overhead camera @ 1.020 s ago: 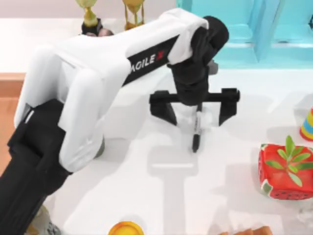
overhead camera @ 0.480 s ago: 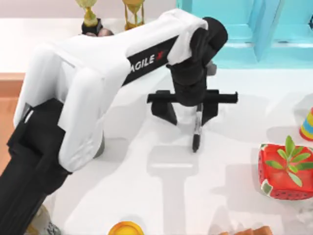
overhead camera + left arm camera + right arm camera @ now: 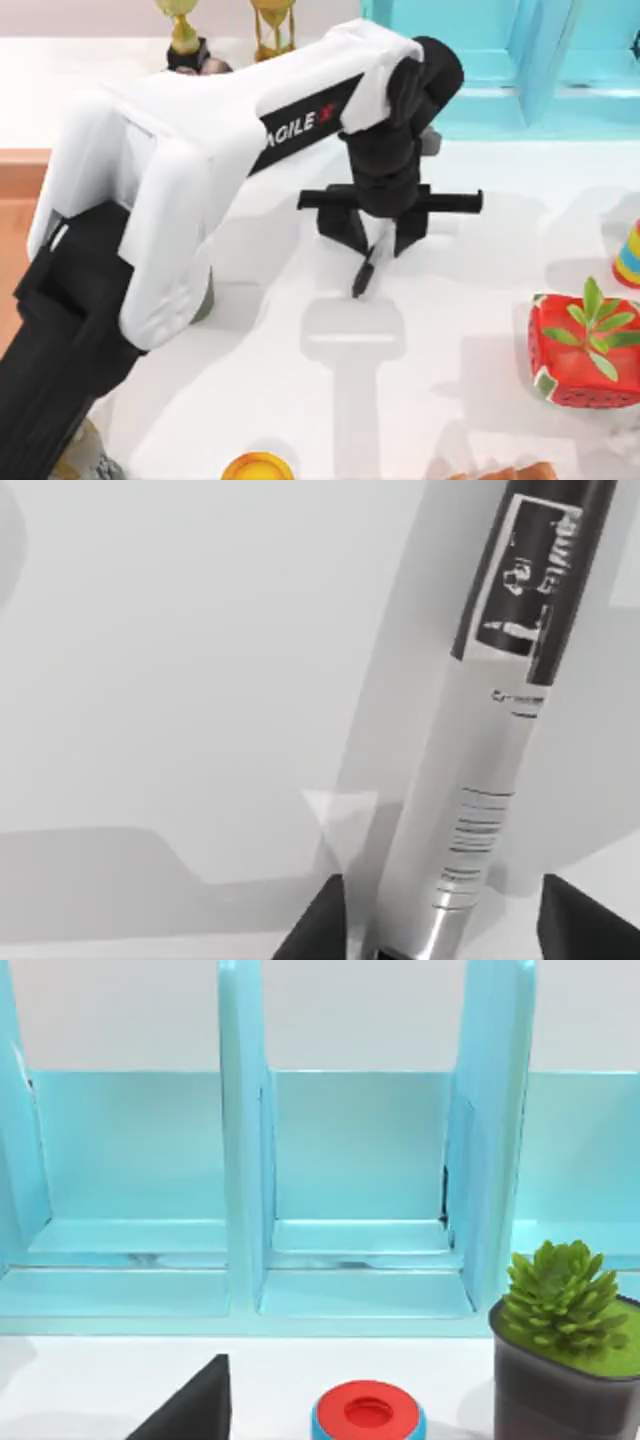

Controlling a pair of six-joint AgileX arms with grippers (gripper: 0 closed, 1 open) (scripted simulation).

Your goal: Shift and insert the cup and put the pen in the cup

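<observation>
The pen (image 3: 368,265), black with a pale label band, lies tilted on the white table near its middle, cap end pointing down and to the left. My left gripper (image 3: 375,232) is still open around its upper end, one black finger on each side. In the left wrist view the pen (image 3: 480,750) runs away from the gripper (image 3: 450,935), its printed label plain to read. The cup is mostly hidden under my left arm; a dark grey edge (image 3: 207,300) shows beside the white link. My right gripper (image 3: 190,1410) sits parked, facing the turquoise shelf.
A turquoise shelf unit (image 3: 500,60) lines the back right. Trophies (image 3: 183,30) and an hourglass (image 3: 272,25) stand at the back. A red box with green leaves (image 3: 580,345) and a striped cone (image 3: 630,255) sit at the right, a yellow round object (image 3: 257,467) at the front edge.
The left gripper's fingers closed in from wide apart toward the pen. The pen, lying straight on the table before, now tilts with its lower end swung left.
</observation>
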